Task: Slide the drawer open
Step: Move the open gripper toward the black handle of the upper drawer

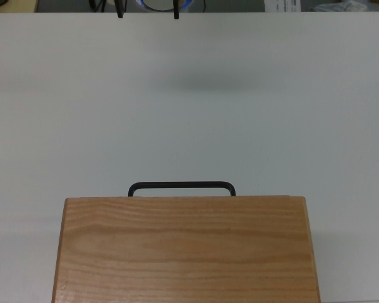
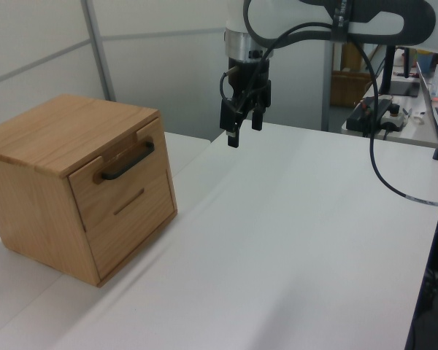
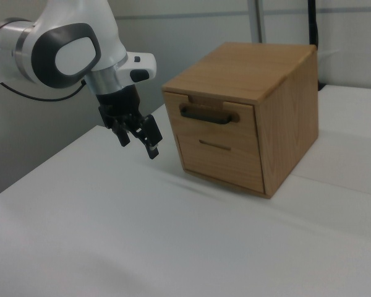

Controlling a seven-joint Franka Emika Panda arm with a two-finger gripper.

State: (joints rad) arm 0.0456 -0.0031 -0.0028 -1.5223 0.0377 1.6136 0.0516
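The drawer point(image 2: 119, 179) is the upper front panel of a light wooden cabinet point(image 2: 66, 131) and sits shut, flush with the cabinet's face point(image 3: 216, 120). Its thin black bar handle point(image 2: 128, 160) point(image 3: 208, 115) point(image 1: 181, 185) sticks out toward the table's middle. In the top view only the handle shows, and the cabinet top point(image 1: 184, 249) hides the rest. My gripper point(image 2: 244, 130) point(image 3: 138, 143) point(image 1: 147, 12) hangs open in the air above the white table, well away from the handle. Nothing is between its fingers.
A lower drawer front with a narrow slot point(image 2: 130, 202) sits under the upper one. The white table point(image 2: 292, 240) stretches between gripper and cabinet. A black cable point(image 2: 383, 175) droops from the arm at the left view's right, with a cluttered desk point(image 2: 394, 109) behind.
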